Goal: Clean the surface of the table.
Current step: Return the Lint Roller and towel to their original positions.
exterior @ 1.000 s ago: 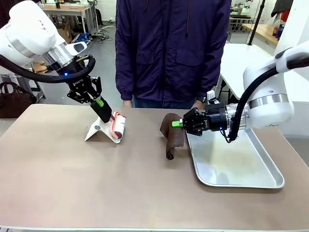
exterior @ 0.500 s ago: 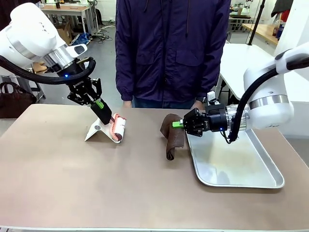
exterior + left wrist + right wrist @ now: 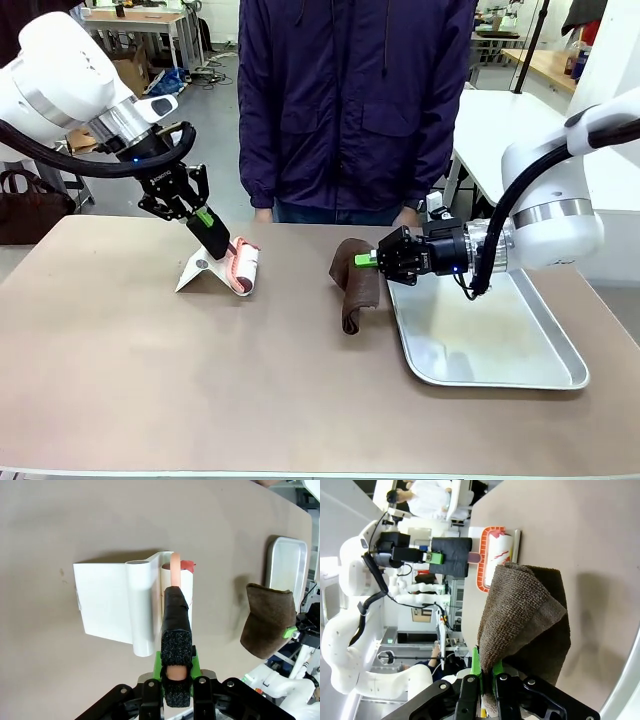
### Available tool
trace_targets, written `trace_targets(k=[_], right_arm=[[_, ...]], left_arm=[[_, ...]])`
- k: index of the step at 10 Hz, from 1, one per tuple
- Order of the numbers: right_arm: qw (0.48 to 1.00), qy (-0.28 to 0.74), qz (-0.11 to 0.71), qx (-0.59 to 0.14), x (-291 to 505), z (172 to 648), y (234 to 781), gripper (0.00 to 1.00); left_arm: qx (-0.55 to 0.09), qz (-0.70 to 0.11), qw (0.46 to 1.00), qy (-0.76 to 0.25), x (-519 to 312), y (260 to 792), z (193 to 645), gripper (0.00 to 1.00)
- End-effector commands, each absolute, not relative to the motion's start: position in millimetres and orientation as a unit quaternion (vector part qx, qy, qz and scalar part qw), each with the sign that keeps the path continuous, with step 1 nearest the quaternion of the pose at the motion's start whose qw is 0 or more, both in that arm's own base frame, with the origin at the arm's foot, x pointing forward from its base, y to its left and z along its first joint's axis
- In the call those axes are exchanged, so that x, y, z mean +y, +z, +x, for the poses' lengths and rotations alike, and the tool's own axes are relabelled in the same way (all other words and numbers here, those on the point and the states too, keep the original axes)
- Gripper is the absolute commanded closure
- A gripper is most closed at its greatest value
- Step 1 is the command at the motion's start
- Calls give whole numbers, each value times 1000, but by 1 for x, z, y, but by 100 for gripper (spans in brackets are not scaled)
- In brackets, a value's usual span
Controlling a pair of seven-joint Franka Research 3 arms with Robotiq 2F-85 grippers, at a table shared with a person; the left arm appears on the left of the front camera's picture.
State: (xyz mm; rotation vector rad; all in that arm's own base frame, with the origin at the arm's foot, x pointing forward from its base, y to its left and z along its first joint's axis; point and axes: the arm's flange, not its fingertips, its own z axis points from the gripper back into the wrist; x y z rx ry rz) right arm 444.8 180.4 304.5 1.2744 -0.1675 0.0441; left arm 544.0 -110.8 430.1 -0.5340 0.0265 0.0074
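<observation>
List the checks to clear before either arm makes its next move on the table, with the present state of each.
1. Right gripper shut on the brown cloth: ok, the cloth hangs from its fingers.
2. Cloth reaching the table: not ok, its lower edge still hangs above the top in the wrist views.
3. Left gripper shut on the lint roller handle: ok, handle clamped between the pads in the left wrist view.
4. Roller free of its white stand: not ok, it sits against it.
5. Metal tray out of the cloth's way: cannot tell, it lies right beside the cloth.
6. Person's hand off the table: cannot tell, at the far edge.
</observation>
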Motion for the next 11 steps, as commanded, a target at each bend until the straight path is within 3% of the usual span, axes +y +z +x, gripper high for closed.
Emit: trace_targets(k=[1,7,11], right_arm=[[795,22,602,-71,188,452,307,91],[763,-12,646,-25,203,465,298,91],[818,-32,574,-29,201,469,294,91]], left_arm=[[4,-272,962,10,-109,426,540,97],[11,-273,962,9,-103,416,541,97],[10,-279,960,10,-101,412,539,97]])
